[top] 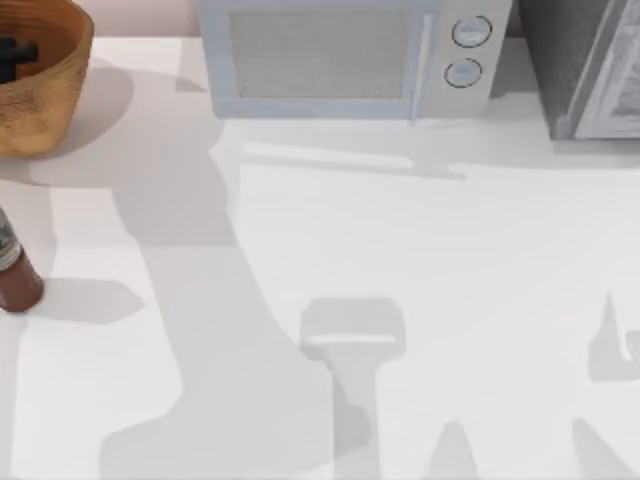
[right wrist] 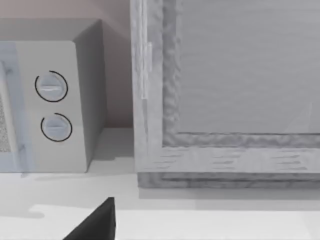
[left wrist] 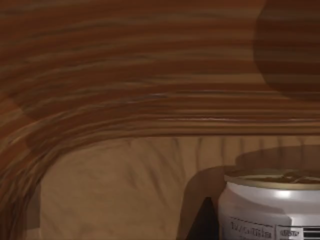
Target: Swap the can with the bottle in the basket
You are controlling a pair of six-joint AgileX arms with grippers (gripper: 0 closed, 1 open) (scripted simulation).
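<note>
The wicker basket (top: 45,100) stands at the table's far left corner. A dark part of my left gripper (top: 15,50) shows inside it. In the left wrist view the basket's woven inner wall (left wrist: 150,90) is very close, and the white can (left wrist: 272,210) with its dull gold top stands on the basket floor. One dark fingertip (left wrist: 205,222) sits right beside the can. The reddish-brown bottle (top: 14,270) with its grey band stands upright on the table at the left edge, in front of the basket. A dark fingertip (right wrist: 97,222) of my right gripper hangs above the table.
A grey microwave (top: 350,55) with two round knobs stands along the back edge. A grey cabinet (top: 590,70) stands at the back right, close in front of the right wrist camera. Arm shadows fall across the white table (top: 400,250).
</note>
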